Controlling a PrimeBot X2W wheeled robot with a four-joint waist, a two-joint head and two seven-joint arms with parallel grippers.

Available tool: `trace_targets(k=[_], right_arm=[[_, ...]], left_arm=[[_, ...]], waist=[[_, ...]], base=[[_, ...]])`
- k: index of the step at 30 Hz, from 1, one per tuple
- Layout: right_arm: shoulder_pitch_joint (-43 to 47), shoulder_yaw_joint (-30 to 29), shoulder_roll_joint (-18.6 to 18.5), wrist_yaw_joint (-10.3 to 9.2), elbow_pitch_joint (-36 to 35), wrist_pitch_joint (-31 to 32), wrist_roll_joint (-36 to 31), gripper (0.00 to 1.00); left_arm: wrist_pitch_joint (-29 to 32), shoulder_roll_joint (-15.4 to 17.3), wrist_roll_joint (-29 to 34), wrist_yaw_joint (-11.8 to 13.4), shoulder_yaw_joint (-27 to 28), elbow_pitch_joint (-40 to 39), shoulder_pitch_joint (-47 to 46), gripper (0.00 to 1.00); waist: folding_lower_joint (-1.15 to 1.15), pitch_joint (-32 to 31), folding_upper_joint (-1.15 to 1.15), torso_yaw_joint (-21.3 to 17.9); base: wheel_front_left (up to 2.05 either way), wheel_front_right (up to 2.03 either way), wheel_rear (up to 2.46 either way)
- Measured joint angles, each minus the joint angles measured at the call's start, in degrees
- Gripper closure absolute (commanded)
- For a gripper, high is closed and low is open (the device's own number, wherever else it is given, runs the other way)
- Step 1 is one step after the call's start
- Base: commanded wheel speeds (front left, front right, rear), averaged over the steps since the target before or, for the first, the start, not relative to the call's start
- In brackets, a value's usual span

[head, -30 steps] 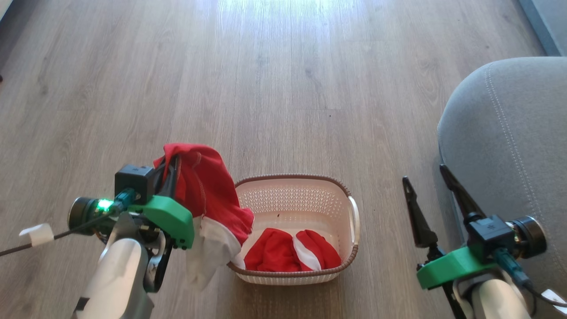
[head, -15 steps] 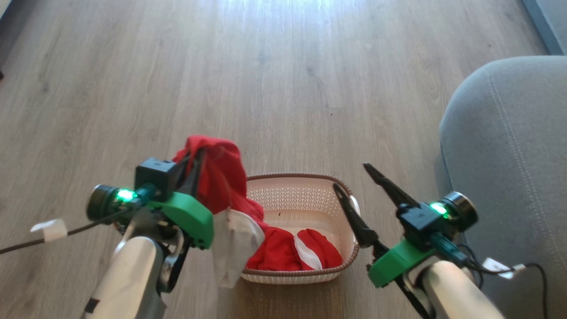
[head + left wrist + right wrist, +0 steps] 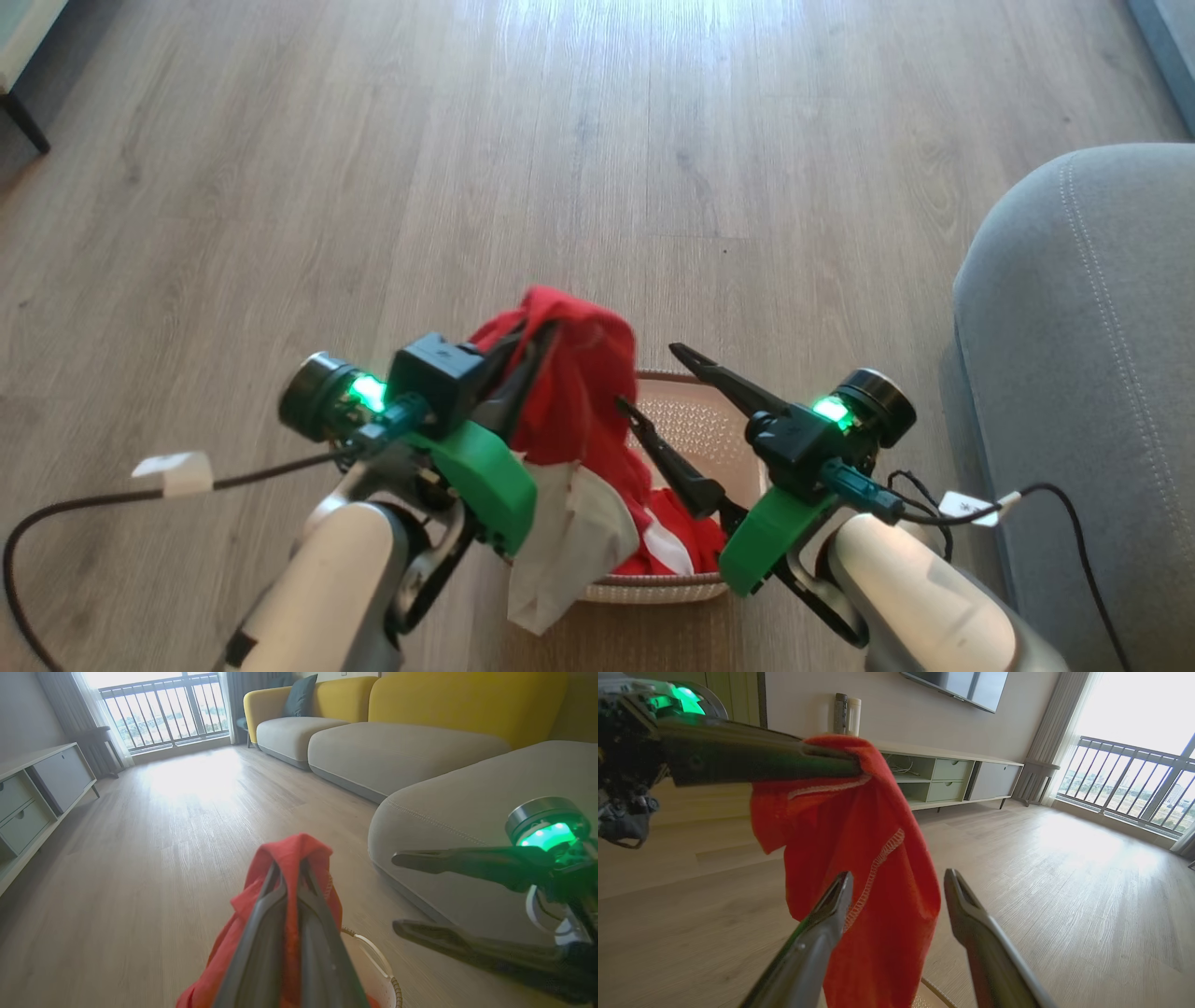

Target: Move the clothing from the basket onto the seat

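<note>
Clothing [image 3: 579,373] — one red piece pinched in left claw [image 3: 551,329], more in basket [image 3: 695,425] — right claw [image 3: 646,375] agape

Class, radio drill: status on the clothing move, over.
Left gripper shut on red garment, above basket. Right gripper open, between garment and seat. More clothing in basket.

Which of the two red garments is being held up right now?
The garment pinched in the left gripper; the other garment lies in the basket.
</note>
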Motion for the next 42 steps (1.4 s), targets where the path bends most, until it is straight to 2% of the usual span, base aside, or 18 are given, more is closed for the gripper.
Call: trace_targets(k=[15, 21, 22, 23, 24, 28, 29, 31, 32, 33, 42], right_arm=[[-1.8, 2.7, -1.8, 0.00, -1.8, 0.0, 0.4, 0.00], [-1.8, 3.8, -1.9, 0.00, 0.6, 0.0, 1.2, 0.00], [-1.9, 4.1, -1.9, 0.00, 1.6, 0.0, 1.6, 0.37], [-2.0, 4.6, -1.9, 0.00, 2.7, 0.0, 2.2, 0.83], [-2.0, 4.9, -1.9, 0.01, 3.7, 0.0, 2.8, 1.00], [-2.1, 4.1, -1.6, 0.01, 5.3, 0.0, 4.3, 1.00], [-2.2, 3.7, -1.5, 0.01, 5.6, 0.0, 4.5, 1.00], [-2.6, 3.0, -1.3, 0.01, 5.8, 0.0, 4.5, 1.00], [-2.8, 2.5, -1.2, 0.01, 5.9, 0.0, 4.5, 1.00], [-2.9, 1.9, -1.1, 0.01, 5.9, 0.0, 4.5, 1.00], [-2.8, -4.0, -2.0, 0.01, 1.8, 0.0, 4.0, 1.00]], left_arm=[[3.0, 1.4, -2.1, -2.7, -4.8, -5.7, 1.4, 1.00], [3.5, 1.4, -3.6, -3.5, -7.2, -8.0, 2.1, 1.00], [3.7, 1.4, -3.8, -3.5, -7.4, -8.3, 2.1, 1.00], [4.0, 1.4, -4.1, -3.7, -7.6, -8.6, 2.0, 1.00], [4.0, 1.4, -4.1, -3.7, -7.8, -8.8, 2.0, 1.00], [4.2, 1.5, -4.1, -3.7, -8.0, -9.1, 2.0, 0.98], [4.2, 1.6, -4.1, -3.7, -8.0, -9.1, 2.0, 0.88], [4.0, 1.8, -4.1, -3.7, -7.9, -9.1, 2.0, 0.48], [3.9, 1.9, -4.1, -3.6, -7.9, -9.1, 2.0, 0.06], [3.7, 1.9, -4.1, -3.5, -7.9, -9.0, 2.1, 0.00], [-0.7, 1.5, -4.4, -1.7, -6.5, -5.2, 2.7, 0.00]], waist=[[0.00, -0.5, 0.00, 0.3], [0.01, -0.6, 0.00, 0.0], [0.01, -0.6, 0.00, 0.0], [0.01, -0.6, 0.00, 0.0], [0.01, -0.6, 0.00, 0.0], [0.00, -0.5, 0.00, -0.1], [0.01, -0.5, 0.00, -0.2], [0.00, -0.3, 0.00, -0.4], [0.01, -0.2, 0.00, -0.6], [0.01, -0.1, 0.00, -0.8], [0.01, 1.1, 0.00, -4.7]], base=[[0.00, 0.00, 0.00], [0.00, 0.00, 0.00], [0.00, 0.00, 0.00], [0.00, 0.00, 0.00], [0.00, 0.00, 0.00], [0.00, 0.00, 0.00], [0.00, 0.00, 0.00], [0.00, 0.00, 0.00], [0.00, 0.00, 0.00], [0.00, 0.00, 0.00], [0.00, 0.00, 0.00]])
